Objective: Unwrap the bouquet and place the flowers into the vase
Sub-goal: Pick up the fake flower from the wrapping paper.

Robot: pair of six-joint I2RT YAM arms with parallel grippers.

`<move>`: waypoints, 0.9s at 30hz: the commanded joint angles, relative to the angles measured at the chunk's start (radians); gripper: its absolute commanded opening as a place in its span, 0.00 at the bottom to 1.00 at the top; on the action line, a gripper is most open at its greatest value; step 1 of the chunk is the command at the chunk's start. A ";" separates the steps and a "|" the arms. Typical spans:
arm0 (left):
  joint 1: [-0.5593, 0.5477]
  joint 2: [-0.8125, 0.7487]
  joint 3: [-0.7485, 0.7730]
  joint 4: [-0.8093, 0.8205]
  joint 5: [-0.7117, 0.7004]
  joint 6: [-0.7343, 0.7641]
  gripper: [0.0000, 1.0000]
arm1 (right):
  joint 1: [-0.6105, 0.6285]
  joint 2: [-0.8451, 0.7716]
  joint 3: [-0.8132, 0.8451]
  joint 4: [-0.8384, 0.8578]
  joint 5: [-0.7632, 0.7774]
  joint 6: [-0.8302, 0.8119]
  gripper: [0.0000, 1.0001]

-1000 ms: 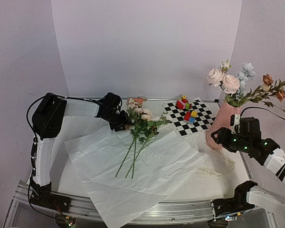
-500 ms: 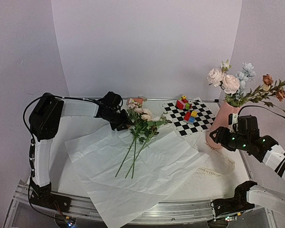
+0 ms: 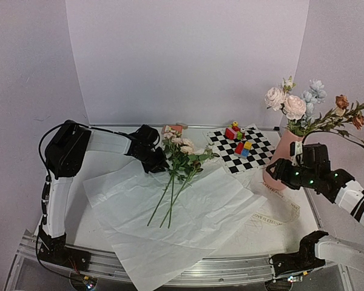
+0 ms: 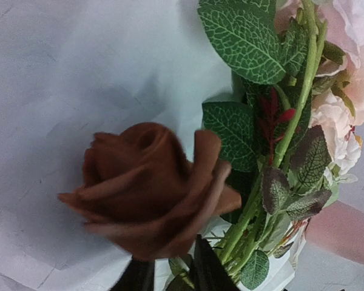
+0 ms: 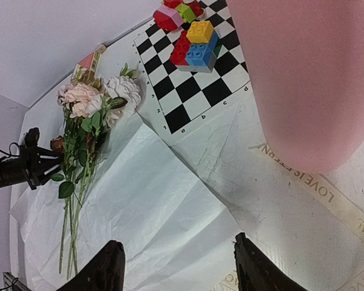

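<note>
Your left gripper (image 3: 159,162) is out at the back edge of the paper (image 3: 194,218), its nose right up against the heads of the flowers (image 3: 181,159). On that wrist camera a dark rose (image 4: 148,188), brownish-red, fills the middle of the view. It sits directly above the two black fingers (image 4: 207,270), which stand close together with only a narrow gap. I cannot tell whether they have actually pinched the rose or its stem, because the bloom hides the contact point.

The flowers lie loose on the opened paper, pale pink and cream heads toward the back wall, long green stems running down toward the arm bases. The sheet is spread out, creased, across the table (image 3: 85,227).

Over on your right, the right gripper (image 5: 177,242) hangs low just beside the vase (image 5: 303,79), near its base. Its jaws are spread wide with nothing between them, only paper and tabletop underneath.

The vase stands upright at the right edge of the table, well apart from the lying flowers. It carries blooms (image 3: 294,106) in pink, pale blue and rust. Between the vase and the flowers lies the checkered mat (image 3: 258,156), with toy blocks (image 5: 197,42) on it.
</note>
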 commanded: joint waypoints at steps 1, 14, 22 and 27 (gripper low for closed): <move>-0.004 -0.003 0.061 0.041 -0.041 -0.020 0.14 | 0.007 0.015 0.056 0.010 -0.023 -0.026 0.63; -0.004 -0.225 -0.020 0.047 -0.211 0.103 0.00 | 0.011 0.110 0.060 0.099 -0.232 -0.043 0.62; 0.000 -0.447 -0.112 -0.042 -0.351 0.205 0.00 | 0.064 0.188 0.074 0.182 -0.320 -0.054 0.62; 0.000 -0.532 -0.140 -0.050 -0.178 0.294 0.01 | 0.141 0.209 0.094 0.227 -0.360 -0.069 0.62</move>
